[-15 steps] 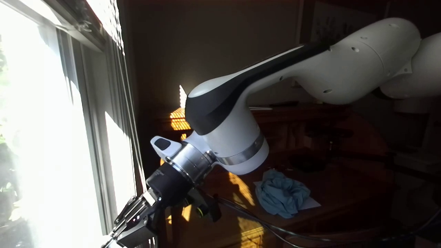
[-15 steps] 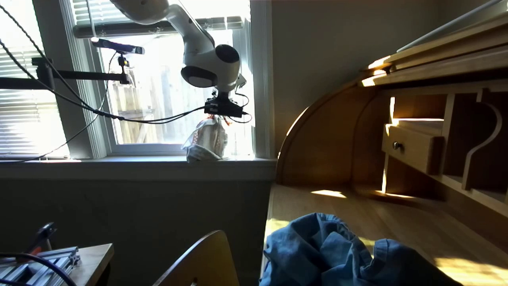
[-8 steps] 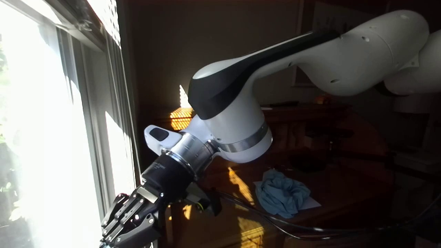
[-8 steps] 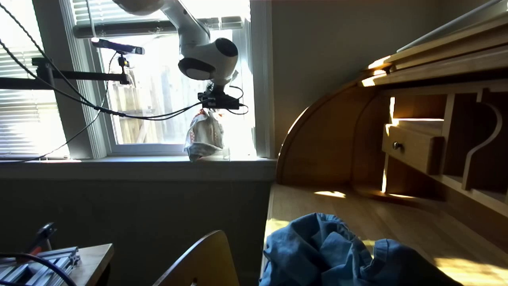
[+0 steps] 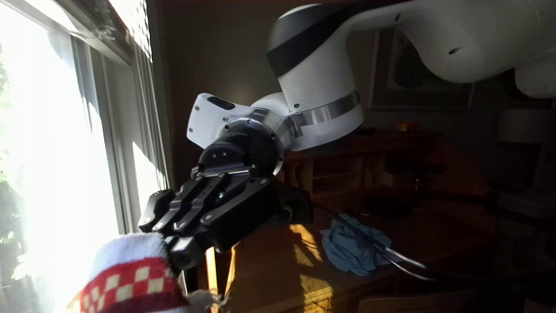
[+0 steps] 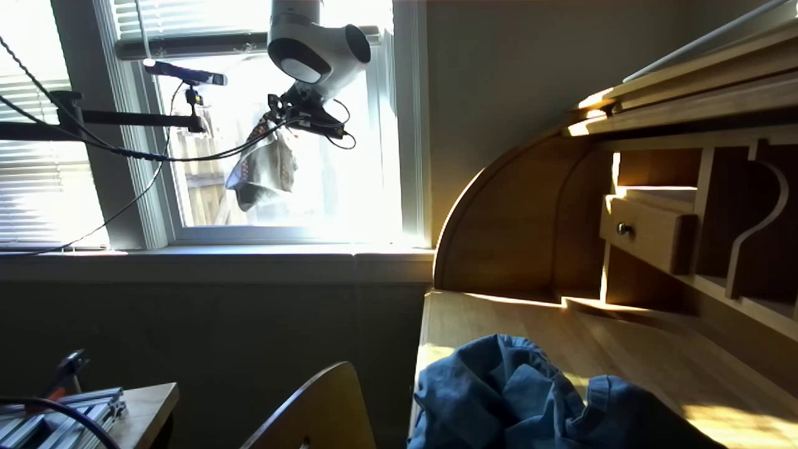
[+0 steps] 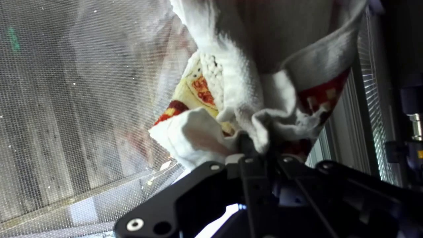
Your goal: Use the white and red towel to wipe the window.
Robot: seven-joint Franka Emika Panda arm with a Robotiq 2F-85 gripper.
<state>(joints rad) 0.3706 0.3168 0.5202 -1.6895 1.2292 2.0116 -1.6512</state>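
Bent arm, fingers slanting downward, tight together.

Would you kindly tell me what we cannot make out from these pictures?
Tips of the claw: mostly covered by folds of the towel, in the wrist view.
Whether towel meets window: unclear behind those folds, same view.
Base of the arm: beyond the frame edge in both exterior views.
Subject of the framed picture: too dark, partly behind the arm, in an exterior view.
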